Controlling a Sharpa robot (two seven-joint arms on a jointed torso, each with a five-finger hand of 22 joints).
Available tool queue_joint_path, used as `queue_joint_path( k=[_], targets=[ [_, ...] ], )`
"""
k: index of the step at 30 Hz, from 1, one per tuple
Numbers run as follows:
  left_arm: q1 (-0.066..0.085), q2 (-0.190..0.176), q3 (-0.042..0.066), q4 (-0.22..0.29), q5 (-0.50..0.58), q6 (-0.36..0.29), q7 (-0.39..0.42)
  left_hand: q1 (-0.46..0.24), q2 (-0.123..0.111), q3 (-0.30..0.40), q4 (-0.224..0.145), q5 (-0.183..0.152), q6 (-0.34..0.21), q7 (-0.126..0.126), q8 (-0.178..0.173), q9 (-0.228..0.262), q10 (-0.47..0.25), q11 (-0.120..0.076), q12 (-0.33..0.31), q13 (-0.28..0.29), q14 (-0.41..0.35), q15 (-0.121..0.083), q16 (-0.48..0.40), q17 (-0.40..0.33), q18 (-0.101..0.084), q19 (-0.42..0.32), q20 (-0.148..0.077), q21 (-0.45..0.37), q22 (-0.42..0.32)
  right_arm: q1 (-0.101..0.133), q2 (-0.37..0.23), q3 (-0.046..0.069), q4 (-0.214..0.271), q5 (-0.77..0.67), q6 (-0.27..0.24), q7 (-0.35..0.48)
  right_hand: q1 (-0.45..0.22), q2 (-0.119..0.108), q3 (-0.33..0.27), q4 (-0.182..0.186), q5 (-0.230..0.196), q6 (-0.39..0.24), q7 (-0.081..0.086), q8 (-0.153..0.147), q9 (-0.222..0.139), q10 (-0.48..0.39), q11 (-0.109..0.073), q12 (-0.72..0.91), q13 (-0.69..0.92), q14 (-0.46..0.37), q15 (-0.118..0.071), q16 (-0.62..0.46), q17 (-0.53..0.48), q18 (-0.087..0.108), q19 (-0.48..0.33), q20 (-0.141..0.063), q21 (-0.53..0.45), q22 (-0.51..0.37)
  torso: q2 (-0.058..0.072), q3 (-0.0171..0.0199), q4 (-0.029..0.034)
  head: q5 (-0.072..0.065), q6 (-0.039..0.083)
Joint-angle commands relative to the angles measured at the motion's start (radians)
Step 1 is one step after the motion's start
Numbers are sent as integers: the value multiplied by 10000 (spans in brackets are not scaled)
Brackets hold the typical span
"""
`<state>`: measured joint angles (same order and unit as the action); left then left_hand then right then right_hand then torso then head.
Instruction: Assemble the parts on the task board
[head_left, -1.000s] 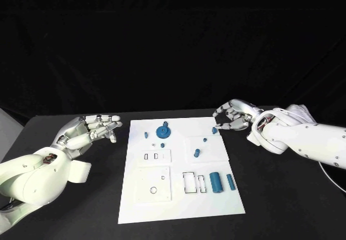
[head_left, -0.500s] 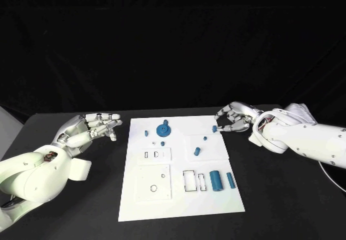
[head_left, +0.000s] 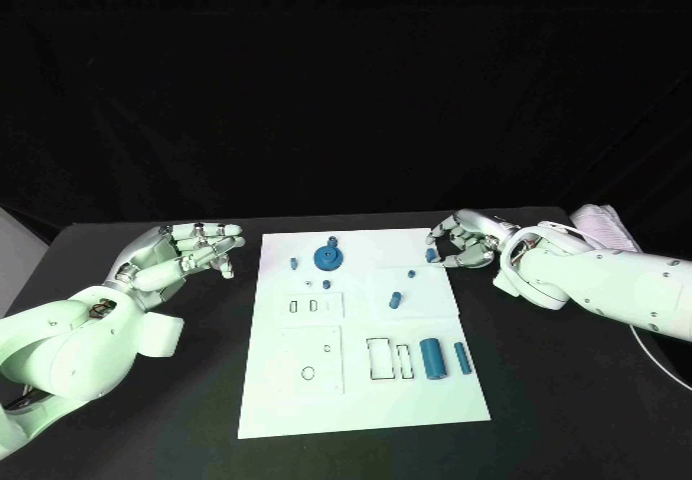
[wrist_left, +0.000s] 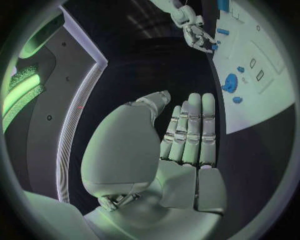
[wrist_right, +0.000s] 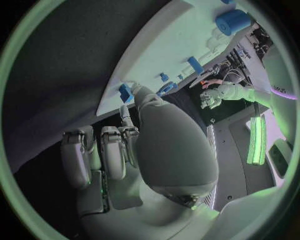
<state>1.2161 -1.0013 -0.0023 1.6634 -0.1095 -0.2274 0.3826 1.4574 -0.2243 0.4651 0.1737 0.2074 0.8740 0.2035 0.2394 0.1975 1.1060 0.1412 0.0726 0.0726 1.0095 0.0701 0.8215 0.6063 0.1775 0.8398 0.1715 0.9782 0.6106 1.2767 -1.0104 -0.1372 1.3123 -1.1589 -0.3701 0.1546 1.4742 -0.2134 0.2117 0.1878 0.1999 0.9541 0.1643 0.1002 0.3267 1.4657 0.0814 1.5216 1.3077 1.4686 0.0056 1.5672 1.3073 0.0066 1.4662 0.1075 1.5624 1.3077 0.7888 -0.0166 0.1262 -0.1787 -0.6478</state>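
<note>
While the right hand (head_left: 464, 243) hovered at the board (head_left: 361, 400)'s 2 o'clock corner, fingers (wrist_right: 111, 152) curled and grasping nothing, a small blue peg (head_left: 431, 255) stood upright just beside them toward 9 o'clock; left hand (head_left: 185, 255) released, farther off.

A robotics test lab: a black table (head_left: 562, 400) against black drapes carries a white task board (head_left: 361, 400) of slots and small blue parts (head_left: 430, 359), flanked by two white robot arms; wrist cameras catch curved equipment panels lit by green strip lights (wrist_right: 256, 140).
</note>
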Motion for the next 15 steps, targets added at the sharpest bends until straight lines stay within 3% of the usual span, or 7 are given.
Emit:
queue_joint_path(
  k=[1, 15],
  targets=[
    [11, 7, 7, 4, -43, 177, 46, -126, -11, 2, -32, -61, -71, -19, -41, 8, -28, -1, 19, 8, -78, 22, 57, -9, 55, -58, -4, 54, 8, -28, 28, 0, -25, -112, 237, -33, -38, 87, 16, 65, 64, 101, -10, 17, 4, 691, -16, 73, 2268, 1021, 15, 36, 2635, -47, 1009, 34, 22, 2575, -2, 3, -17, 23, -5],
    [11, 4, 7, -8, -43, 161, 26, -71, 28, 64, -84, -45, -71, -24, -34, 20, -33, -5, 23, 8, -91, 13, 68, -19, 60, -84, -7, 85, 26, -53, 191, 0, -173, -86, 210, -220, -222, 562, 487, 441, 30, 428, -119, 137, -12, 846, -113, 248, 2419, 1021, -72, 36, 2635, -64, 1042, -33, 77, 2625, -13, -8, 22, 12, -77]
  ],
)
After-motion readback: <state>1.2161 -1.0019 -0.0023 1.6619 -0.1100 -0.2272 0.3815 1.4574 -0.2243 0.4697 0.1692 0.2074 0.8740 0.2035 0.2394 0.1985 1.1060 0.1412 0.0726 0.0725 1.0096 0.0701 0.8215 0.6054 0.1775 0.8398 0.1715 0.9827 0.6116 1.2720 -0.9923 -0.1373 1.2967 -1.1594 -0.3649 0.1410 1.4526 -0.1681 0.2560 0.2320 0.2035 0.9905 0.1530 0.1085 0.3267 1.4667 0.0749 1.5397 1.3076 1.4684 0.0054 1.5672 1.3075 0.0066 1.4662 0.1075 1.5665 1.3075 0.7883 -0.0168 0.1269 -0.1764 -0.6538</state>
